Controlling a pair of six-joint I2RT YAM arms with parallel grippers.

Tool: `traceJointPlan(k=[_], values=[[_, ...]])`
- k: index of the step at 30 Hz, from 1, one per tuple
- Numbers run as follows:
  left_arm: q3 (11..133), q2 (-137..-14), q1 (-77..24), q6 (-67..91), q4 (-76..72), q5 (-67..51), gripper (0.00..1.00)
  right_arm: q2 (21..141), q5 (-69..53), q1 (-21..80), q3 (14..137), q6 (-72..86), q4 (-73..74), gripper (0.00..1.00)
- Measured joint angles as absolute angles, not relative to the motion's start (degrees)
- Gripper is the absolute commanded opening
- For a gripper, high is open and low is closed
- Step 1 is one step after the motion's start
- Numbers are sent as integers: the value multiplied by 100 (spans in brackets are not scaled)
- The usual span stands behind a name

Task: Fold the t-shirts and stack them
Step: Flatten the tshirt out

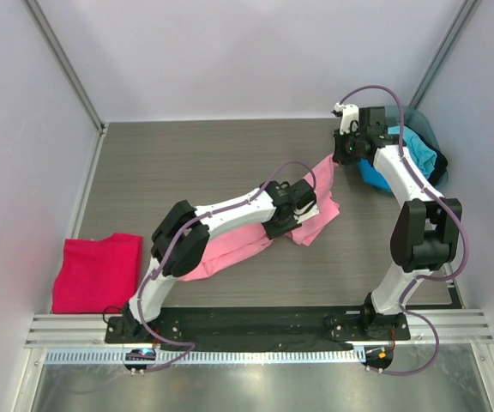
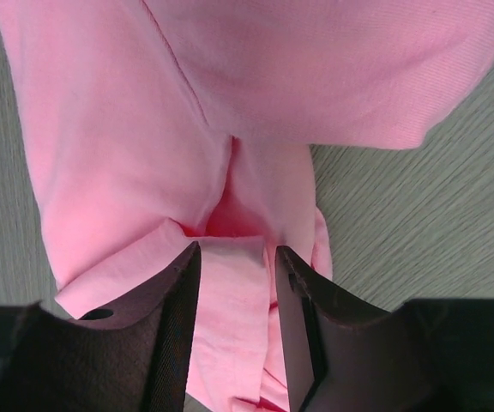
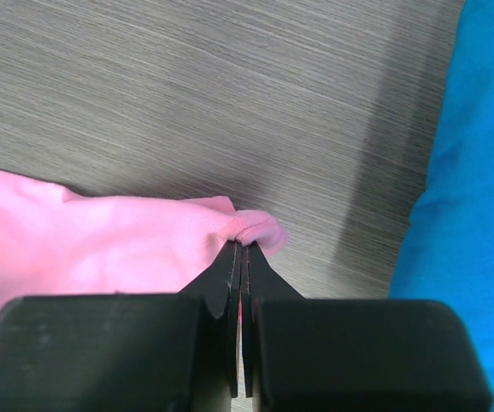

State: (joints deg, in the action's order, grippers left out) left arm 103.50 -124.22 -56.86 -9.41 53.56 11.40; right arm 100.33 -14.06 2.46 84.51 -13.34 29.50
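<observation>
The light pink t-shirt (image 1: 230,249) lies crumpled in the middle of the table. My right gripper (image 1: 341,160) is shut on its far right corner and lifts it; the right wrist view shows the jaws (image 3: 243,243) pinching a pink hem (image 3: 101,240). My left gripper (image 1: 298,215) is over the shirt's right part, open, its fingers (image 2: 237,249) straddling a fold of pink cloth (image 2: 273,77). A folded crimson-magenta t-shirt (image 1: 97,273) lies at the near left. Blue and turquoise shirts (image 1: 376,172) are heaped at the far right, also seen in the right wrist view (image 3: 478,172).
A grey-teal round tub (image 1: 425,130) stands in the far right corner behind the blue heap. Grey walls close in the table on three sides. Bare wood-grain table (image 1: 187,163) shows at the back left.
</observation>
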Motion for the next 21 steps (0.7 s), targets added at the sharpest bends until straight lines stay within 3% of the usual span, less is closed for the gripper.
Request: traceJointPlan(k=[10, 15, 21], values=[[10350, -12510, -5618, -939, 5282, 1116, 22, 10033, -1404, 244, 8451, -1337, 2950, 1], [10348, -12516, -5579, -930, 5234, 1090, 0, 10033, -1404, 244, 8451, -1334, 2950, 1], [10368, -12514, -5485, -941, 5247, 1041, 0, 10033, -1404, 244, 8451, -1315, 2950, 1]])
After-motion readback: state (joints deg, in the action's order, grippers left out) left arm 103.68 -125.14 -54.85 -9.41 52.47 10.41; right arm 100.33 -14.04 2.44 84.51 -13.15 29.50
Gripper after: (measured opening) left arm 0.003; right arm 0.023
